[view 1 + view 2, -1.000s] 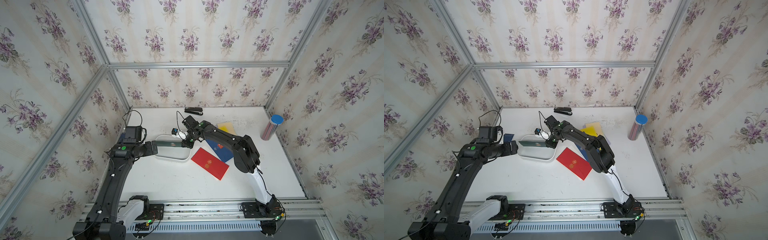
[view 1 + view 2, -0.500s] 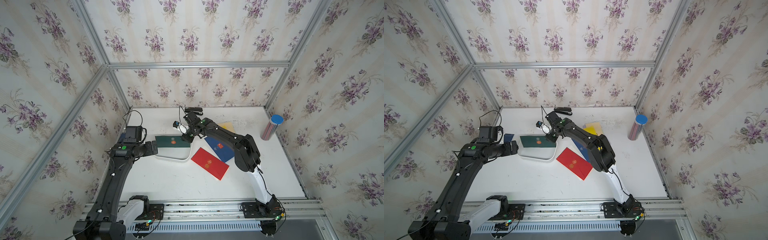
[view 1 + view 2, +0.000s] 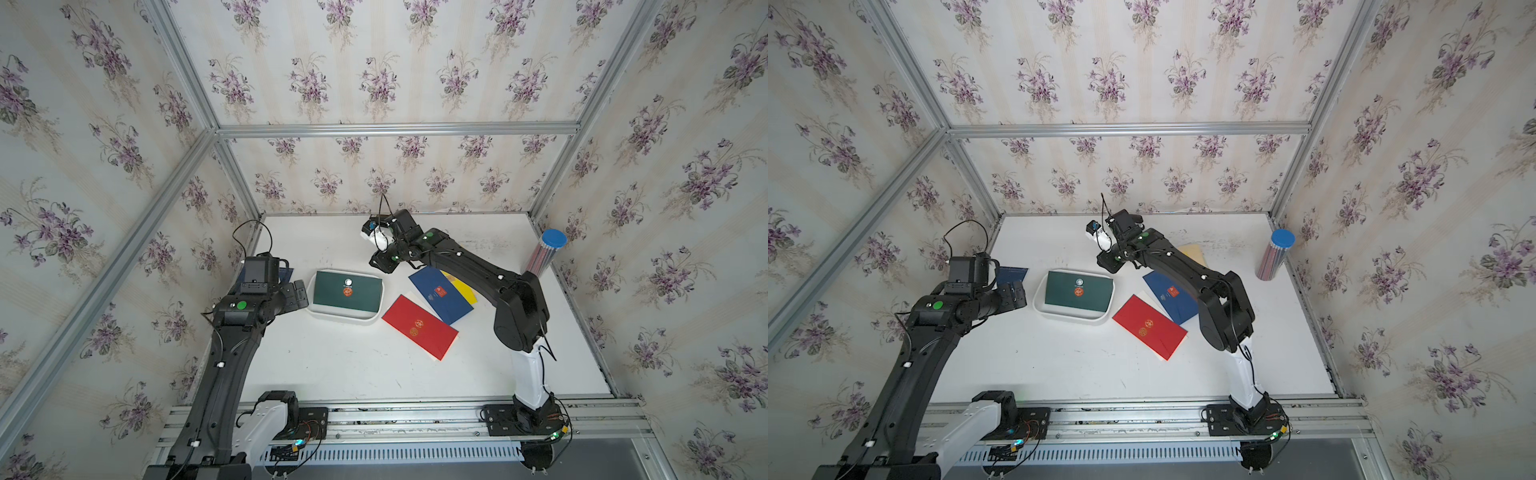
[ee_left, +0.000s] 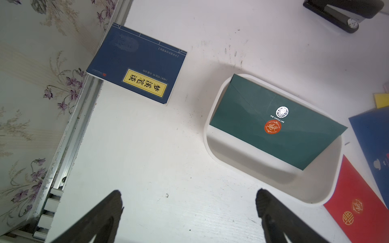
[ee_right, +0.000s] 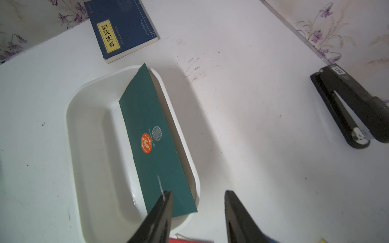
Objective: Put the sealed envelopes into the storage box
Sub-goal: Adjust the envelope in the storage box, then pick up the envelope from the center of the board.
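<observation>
1. Now the green envelope (image 3: 347, 291) lies inside the storage box (image 3: 345, 319), tilted, with one long edge leaning on the rim.
2. The right gripper (image 5: 198, 193) hangs over one end of the box, jaws apart, holding nothing.
3. The left gripper (image 4: 189, 195) is spread wide and empty, beside the other end.
4. The red envelope (image 3: 419, 326), navy envelope (image 3: 440, 295) and yellow envelope (image 3: 463, 291) lie on the table (image 3: 332, 365), outside the box.

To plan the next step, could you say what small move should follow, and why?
Probably swing the right claw, open and empty, toward the red envelope: the green envelope already rests in the storage box, while the red one lies outside, beside it.
</observation>
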